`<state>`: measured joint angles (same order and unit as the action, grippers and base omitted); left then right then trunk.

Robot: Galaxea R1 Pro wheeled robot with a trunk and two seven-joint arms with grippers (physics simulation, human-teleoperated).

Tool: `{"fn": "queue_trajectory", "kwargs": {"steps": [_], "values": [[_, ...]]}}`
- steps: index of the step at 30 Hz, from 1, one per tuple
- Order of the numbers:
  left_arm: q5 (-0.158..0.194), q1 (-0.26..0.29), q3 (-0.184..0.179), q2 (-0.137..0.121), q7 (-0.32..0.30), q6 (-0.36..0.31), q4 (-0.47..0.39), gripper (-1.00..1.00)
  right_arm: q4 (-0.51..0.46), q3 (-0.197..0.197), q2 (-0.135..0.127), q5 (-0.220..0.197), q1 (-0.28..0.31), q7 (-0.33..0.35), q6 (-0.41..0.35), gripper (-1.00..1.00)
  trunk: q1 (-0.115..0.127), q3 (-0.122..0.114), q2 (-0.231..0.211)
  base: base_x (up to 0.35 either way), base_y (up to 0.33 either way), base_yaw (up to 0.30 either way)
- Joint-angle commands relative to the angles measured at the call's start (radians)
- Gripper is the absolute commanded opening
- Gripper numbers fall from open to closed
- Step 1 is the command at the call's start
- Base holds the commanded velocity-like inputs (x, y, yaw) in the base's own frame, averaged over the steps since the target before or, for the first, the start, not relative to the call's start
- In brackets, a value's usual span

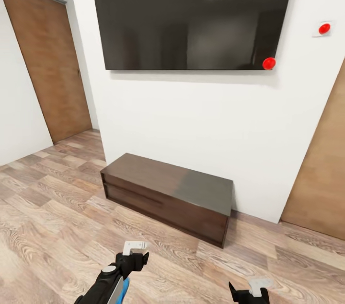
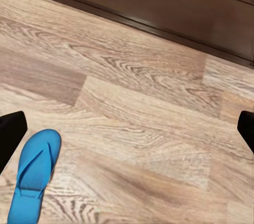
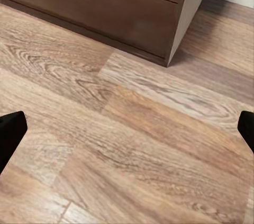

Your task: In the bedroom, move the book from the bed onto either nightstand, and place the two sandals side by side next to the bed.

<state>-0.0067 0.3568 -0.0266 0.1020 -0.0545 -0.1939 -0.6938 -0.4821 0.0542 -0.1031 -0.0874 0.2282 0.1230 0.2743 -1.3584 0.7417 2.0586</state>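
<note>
At the far left of the head view a brown wooden door (image 1: 48,64) stands closed in a white side wall, with wood-plank floor (image 1: 52,208) running in front of it. Facing the camera is a white wall (image 1: 191,117) carrying a large dark screen (image 1: 191,11); three small lights reflect in its glass, and a red dot (image 1: 269,63) sits at its lower right corner. Below the screen a long, low dark-brown cabinet (image 1: 167,196) rests on the floor against the wall.

The left claw (image 1: 134,248) hangs low over the planks in front of the cabinet. In the left wrist view its two dark fingertips (image 2: 10,134) show at opposite edges of the picture, wide apart, with nothing gripped between them. A blue sandal (image 2: 34,173) lies flat on the planks just beside one fingertip, not gripped, a short way out from the cabinet's base.

Further right, the right claw (image 1: 254,287) sits at the bottom edge of the head view, near the cabinet's right end. Its fingertips (image 3: 10,134) likewise stand spread apart in the right wrist view, empty, above bare planks and the cabinet's corner.

On the wall at upper right is a small white plate with a red button (image 1: 324,28), and another brown door (image 1: 321,184) closes off the right edge.
</note>
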Motion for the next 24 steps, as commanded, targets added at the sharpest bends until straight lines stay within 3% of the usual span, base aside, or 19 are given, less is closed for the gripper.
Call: {"fn": "queue_trajectory", "kwargs": {"steps": [1, 6, 24], "values": [[-0.001, 0.0, 0.0, 0.0, -0.002, -0.006, -0.001, 1.0, 0.0, 0.006, -0.001, -0.009, 0.0, 0.001, 0.003, 1.0, 0.0, 0.001, 0.0, 0.138, 0.0, 0.255], [-0.001, 0.0, -0.001, 0.0, 0.001, -0.008, -0.001, 1.0, 0.0, 0.006, -0.001, -0.009, 0.0, 0.001, 0.003, 1.0, 0.0, 0.001, 0.0, 0.177, -0.061, 0.255], [-0.001, 0.0, -0.001, -0.001, 0.002, -0.007, -0.001, 1.0, 0.0, 0.006, -0.001, -0.009, 0.0, 0.001, 0.003, 1.0, 0.0, 0.001, 0.0, 0.214, -0.188, 0.255]]}}
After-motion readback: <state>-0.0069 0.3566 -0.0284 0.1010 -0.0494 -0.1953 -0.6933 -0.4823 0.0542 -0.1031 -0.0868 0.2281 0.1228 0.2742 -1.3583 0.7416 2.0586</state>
